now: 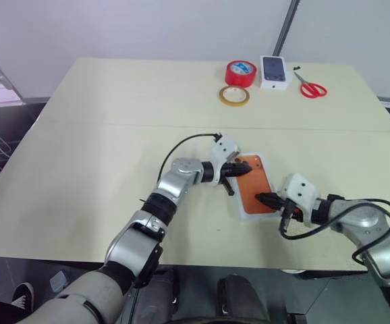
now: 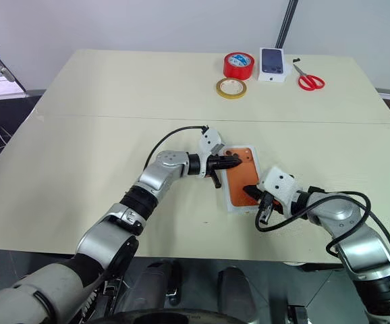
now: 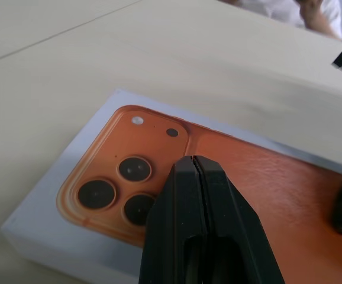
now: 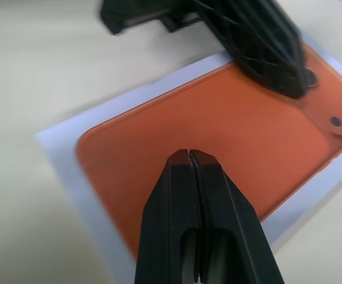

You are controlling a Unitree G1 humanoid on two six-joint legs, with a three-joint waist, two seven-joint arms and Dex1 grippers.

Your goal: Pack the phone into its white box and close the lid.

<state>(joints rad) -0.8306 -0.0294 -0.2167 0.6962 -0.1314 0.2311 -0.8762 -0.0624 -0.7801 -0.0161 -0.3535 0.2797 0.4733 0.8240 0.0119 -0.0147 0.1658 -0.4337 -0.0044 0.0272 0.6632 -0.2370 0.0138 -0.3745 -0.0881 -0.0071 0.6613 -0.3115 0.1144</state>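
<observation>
Partly hidden, the phone lies beneath both closed, empty end effectors: left; right.

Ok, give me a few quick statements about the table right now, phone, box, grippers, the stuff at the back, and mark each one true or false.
1. The phone lies camera-side up on the white box. True.
2. The left gripper is open wide. False: its fingers are shut.
3. The right gripper is shut, its tip over the phone. True.
4. The red tape roll sits beside the phone. False: it is at the table's far edge.
5. The scissors have red handles. True.
</observation>
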